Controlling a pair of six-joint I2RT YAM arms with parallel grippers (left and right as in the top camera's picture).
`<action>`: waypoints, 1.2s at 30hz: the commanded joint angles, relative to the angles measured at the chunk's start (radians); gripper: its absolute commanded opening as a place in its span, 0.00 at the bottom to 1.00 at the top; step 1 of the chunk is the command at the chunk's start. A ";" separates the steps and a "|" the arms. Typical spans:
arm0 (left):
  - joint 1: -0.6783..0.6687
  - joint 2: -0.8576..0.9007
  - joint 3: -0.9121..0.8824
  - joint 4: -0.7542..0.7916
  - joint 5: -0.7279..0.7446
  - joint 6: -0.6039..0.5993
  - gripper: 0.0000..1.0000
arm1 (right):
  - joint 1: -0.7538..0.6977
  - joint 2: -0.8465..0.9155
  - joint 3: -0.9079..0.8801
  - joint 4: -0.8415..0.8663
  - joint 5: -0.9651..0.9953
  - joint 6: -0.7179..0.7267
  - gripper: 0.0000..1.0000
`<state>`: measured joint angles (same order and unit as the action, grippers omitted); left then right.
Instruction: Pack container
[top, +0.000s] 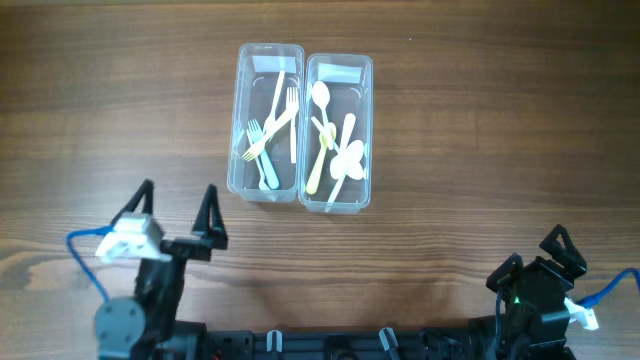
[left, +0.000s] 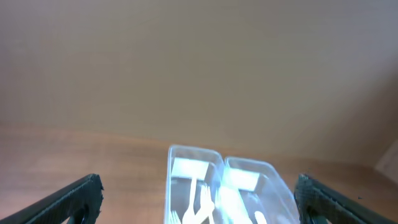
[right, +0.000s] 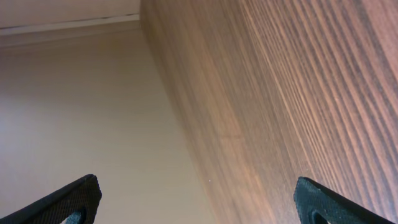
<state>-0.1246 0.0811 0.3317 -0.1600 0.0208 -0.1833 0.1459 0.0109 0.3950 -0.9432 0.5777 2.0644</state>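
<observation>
Two clear plastic containers stand side by side at the table's middle back. The left container (top: 267, 122) holds several plastic forks (top: 270, 130). The right container (top: 338, 132) holds several plastic spoons (top: 335, 150). Both also show in the left wrist view, the fork container (left: 193, 186) and the spoon container (left: 255, 190). My left gripper (top: 178, 215) is open and empty at the front left, well short of the containers. My right gripper (top: 535, 262) is open and empty at the front right corner.
The wooden table (top: 480, 150) carries nothing else in view. The right wrist view shows only table surface (right: 298, 93) and a beige wall.
</observation>
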 joint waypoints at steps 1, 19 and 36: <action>0.007 -0.035 -0.127 0.048 0.015 0.019 1.00 | 0.000 -0.006 0.004 0.000 0.016 0.008 1.00; 0.118 -0.078 -0.311 0.057 0.008 0.441 1.00 | 0.000 -0.006 0.004 0.000 0.017 0.007 1.00; 0.118 -0.077 -0.311 0.056 0.008 0.441 1.00 | 0.000 -0.006 0.004 0.000 0.016 0.007 1.00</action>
<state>-0.0128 0.0139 0.0315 -0.1081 0.0246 0.2352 0.1459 0.0109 0.3950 -0.9432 0.5777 2.0644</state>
